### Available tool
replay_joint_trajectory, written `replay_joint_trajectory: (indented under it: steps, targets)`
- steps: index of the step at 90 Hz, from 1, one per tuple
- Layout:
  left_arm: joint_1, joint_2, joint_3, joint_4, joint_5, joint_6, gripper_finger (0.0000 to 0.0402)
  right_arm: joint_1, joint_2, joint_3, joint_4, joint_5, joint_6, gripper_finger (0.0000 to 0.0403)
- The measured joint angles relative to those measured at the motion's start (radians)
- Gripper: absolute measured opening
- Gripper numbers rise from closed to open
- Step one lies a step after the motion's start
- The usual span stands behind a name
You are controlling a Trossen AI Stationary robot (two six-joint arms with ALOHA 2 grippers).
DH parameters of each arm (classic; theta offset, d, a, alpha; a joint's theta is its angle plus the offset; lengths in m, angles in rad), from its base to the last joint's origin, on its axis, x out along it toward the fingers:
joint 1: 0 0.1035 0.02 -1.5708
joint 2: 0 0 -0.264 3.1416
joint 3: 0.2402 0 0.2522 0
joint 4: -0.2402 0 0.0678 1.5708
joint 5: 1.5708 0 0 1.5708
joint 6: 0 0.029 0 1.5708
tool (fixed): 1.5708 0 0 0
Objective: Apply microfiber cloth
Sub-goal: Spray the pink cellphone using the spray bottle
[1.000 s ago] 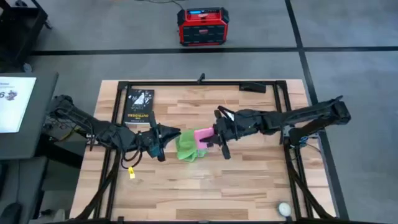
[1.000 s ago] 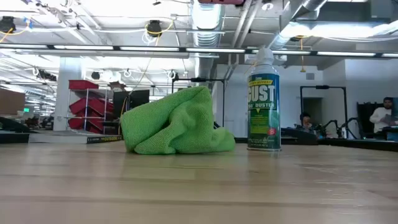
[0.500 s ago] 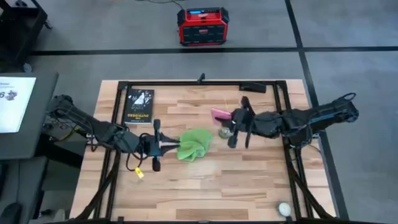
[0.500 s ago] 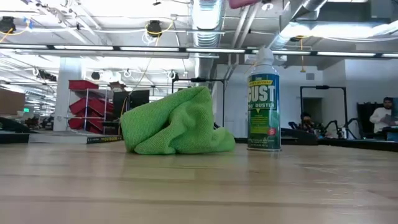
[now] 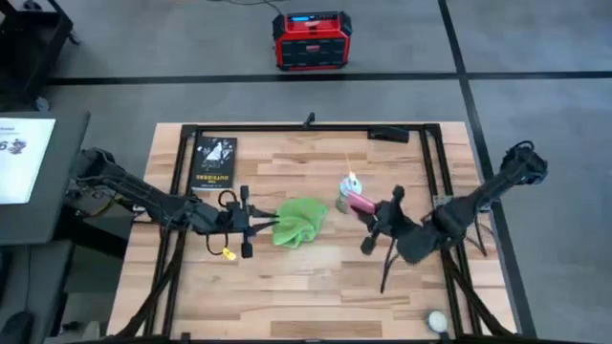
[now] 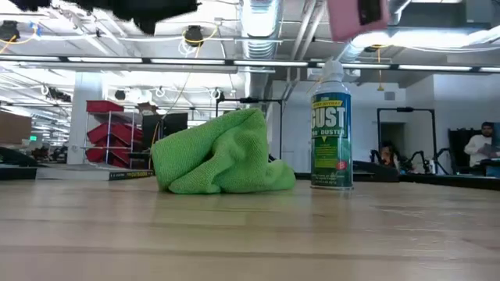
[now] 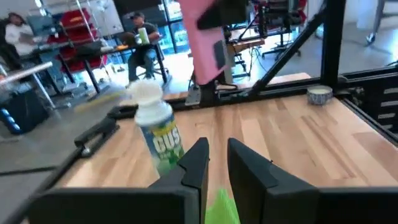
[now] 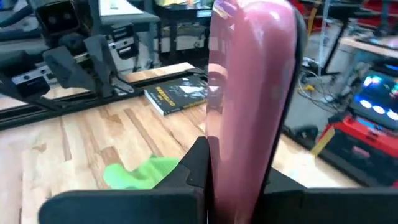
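The right gripper, clamping the pink phone, has pulled away from the cloth, which lies untouched on the surface beyond the left gripper, its fingers slightly apart and empty.

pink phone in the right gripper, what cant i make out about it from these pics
- Pink phone: the right wrist view shows only its back; the screen faces away.
- Its lower end is hidden between the right gripper fingers.
- Low view: the phone is cut off by the top edge and blurred.
- High view: it is too small to show detail.
- Left wrist view: blurred, partly covered by the dark gripper holding it.
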Motion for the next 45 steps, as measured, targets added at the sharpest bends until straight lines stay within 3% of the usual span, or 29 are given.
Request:
replay_joint_trajectory:
  steps: [15, 27, 45]
  targets:
    - [0.089, 0.022, -0.03, 0.04, 0.093, -0.059, 0.0036, 0.072, 0.0, -0.105, -0.039, 0.106, 0.216, 0.0012]
    - [0.158, 0.105, -0.03, 0.129, 0.194, -0.071, 0.0036, 0.067, 0.0, -0.154, -0.156, 0.111, 0.413, 0.0012]
    - [0.233, 0.28, -0.03, 0.348, 0.255, -0.086, 0.0036, 0.032, 0.0, -0.206, -0.317, 0.112, 0.611, 0.0012]
